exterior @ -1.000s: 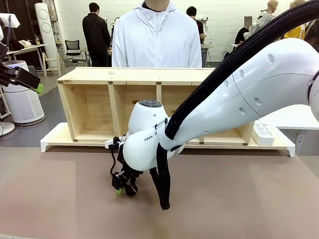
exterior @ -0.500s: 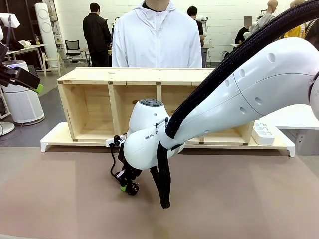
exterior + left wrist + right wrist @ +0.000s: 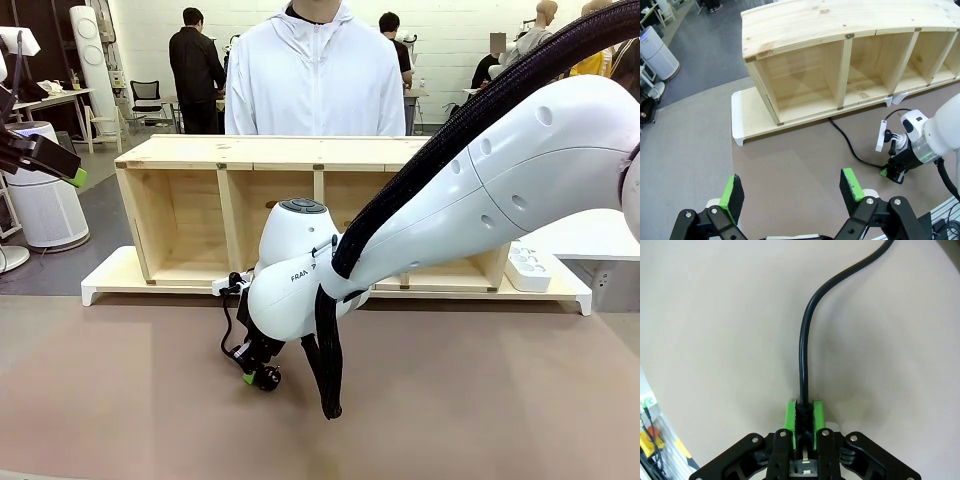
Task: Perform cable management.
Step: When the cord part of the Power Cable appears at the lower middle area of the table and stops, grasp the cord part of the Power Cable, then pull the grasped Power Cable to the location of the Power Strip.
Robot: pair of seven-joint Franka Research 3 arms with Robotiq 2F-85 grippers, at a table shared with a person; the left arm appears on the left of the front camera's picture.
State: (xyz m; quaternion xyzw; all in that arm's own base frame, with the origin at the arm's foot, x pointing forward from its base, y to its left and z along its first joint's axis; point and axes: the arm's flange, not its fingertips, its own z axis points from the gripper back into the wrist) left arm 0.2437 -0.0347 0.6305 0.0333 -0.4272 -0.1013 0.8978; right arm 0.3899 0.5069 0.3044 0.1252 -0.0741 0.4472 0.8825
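The right tool (image 3: pixel 804 412) is clamped on the cable (image 3: pixel 802 350). Its green pads (image 3: pixel 789 415) pinch the black cord from both sides at the tips, low over the surface (image 3: pixel 715 315). From the grip the cable runs straight out along the surface, then bends away. Seen from the left wrist, it lies on the brown surface in a loose curve from the foot of the wooden shelf (image 3: pixel 840 30) to the right tool, right of the middle. The left tool (image 3: pixel 792 187) hangs high at the left, jaws wide, holding nothing.
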